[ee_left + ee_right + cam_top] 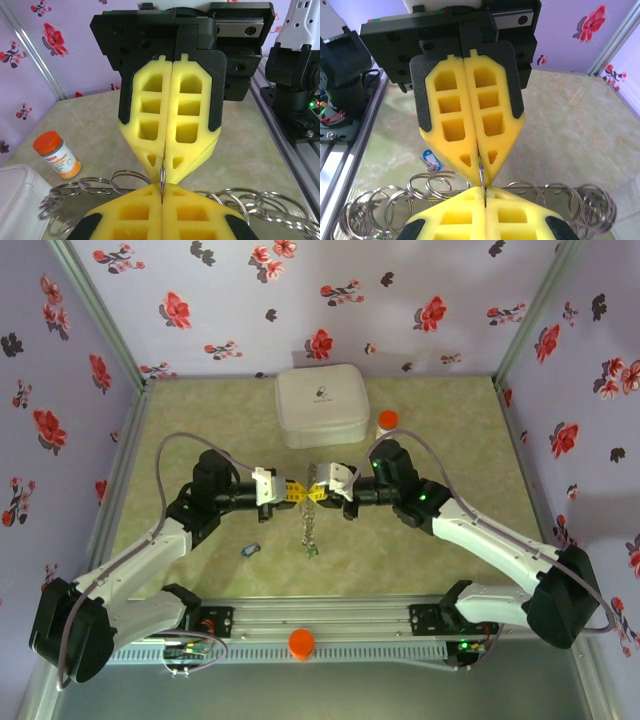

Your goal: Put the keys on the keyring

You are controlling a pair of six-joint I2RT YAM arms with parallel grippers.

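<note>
One grey metal keyring (311,522) hangs in a floppy run of coiled loops at the centre of the top view, trailing down toward the lower edge of the worktop (200,420). At its lowest end you can make out a small green-tagged key (313,552); whether it touches the surface is unclear. A blue-tagged key (249,550) lies apart on the worktop, lower left of the loops.

Your two arms meet tip to tip just above the hanging loops. The left end effector (297,492) comes in from the left, the right end effector (322,487) from the right. In both wrist views the yellow fingers of each are pressed together, pinching one thin strand of the keyring between them, with the wire coils fanning out to both sides along the bottom of the frame.

Behind them, toward the top of the view, sits a white square case (322,405). An orange-capped bottle (387,422) stands just to its right.
</note>
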